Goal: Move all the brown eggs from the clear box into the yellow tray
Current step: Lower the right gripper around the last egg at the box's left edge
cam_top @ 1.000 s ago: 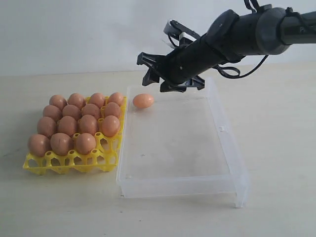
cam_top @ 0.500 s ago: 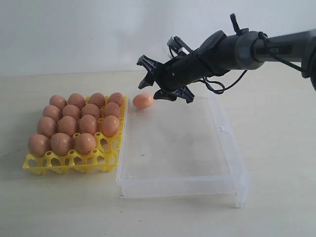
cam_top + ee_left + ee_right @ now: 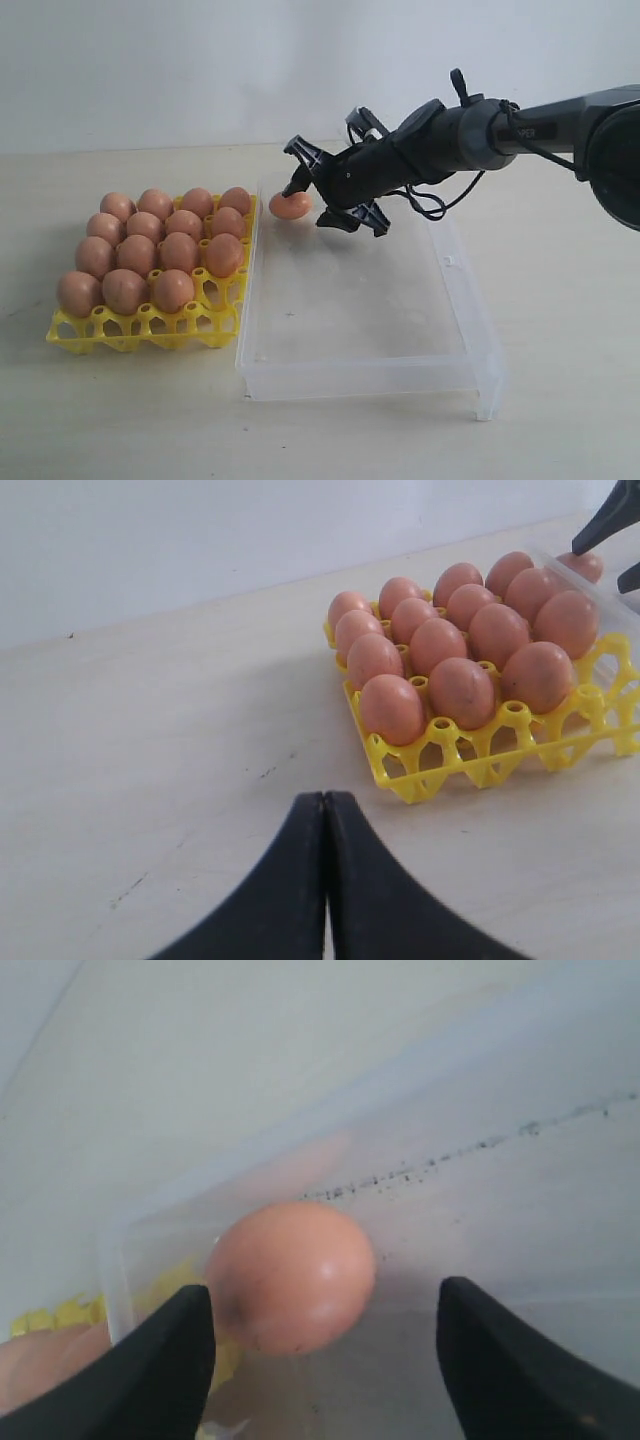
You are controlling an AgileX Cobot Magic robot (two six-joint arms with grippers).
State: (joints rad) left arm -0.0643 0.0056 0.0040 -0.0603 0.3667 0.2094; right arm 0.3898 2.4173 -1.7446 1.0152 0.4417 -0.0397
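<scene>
A yellow tray (image 3: 70, 328) on the left holds several brown eggs (image 3: 135, 255); its front right cup (image 3: 215, 297) is empty. One brown egg (image 3: 289, 205) lies in the far left corner of the clear box (image 3: 370, 375). My right gripper (image 3: 320, 195) is open, low in that corner, its fingers either side of the egg's near end without touching it. In the right wrist view the egg (image 3: 290, 1275) sits just beyond my open gripper (image 3: 325, 1345). The left gripper (image 3: 325, 810) is shut and empty, over bare table short of the tray (image 3: 420, 780).
The clear box's wall (image 3: 400, 1150) stands right behind the lone egg, and the tray's edge lies just beyond the box's left wall. The box floor (image 3: 360, 300) holds nothing else. A pale wall backs the table.
My right gripper has come down into the box corner, from above the far wall to astride the egg. The egg and tray have not moved.
</scene>
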